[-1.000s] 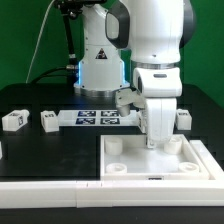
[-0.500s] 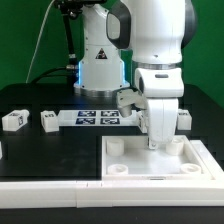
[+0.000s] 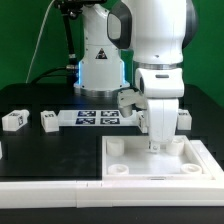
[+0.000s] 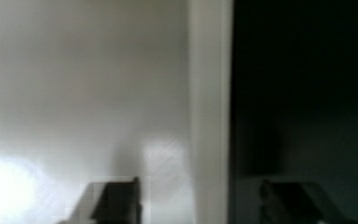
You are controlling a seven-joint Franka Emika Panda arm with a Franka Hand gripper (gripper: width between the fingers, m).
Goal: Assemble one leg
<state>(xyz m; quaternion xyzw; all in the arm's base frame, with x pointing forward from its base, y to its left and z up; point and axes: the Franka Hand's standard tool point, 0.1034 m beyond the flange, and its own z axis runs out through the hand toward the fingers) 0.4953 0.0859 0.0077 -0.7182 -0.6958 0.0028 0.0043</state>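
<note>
The white square tray point(image 3: 150, 163) lies at the front right of the black table. My gripper point(image 3: 157, 143) hangs over the middle of the tray's far edge, fingers pointing down close to the rim. In the wrist view the gripper point(image 4: 201, 202) is open. Its two dark fingertips point(image 4: 110, 200) stand apart, with the tray's white surface point(image 4: 87, 100) and rim edge point(image 4: 208, 100) between them and nothing held. Two small white legs with tags point(image 3: 12, 121) point(image 3: 48, 120) lie on the table at the exterior view's left. A third leg point(image 3: 183, 118) lies just behind the tray, to the right of the gripper in the exterior view.
The marker board point(image 3: 98, 118) lies behind the tray in front of the robot base point(image 3: 100, 70). The tray has raised corner sockets point(image 3: 116, 146). The black table point(image 4: 309, 100) shows dark beside the tray rim in the wrist view.
</note>
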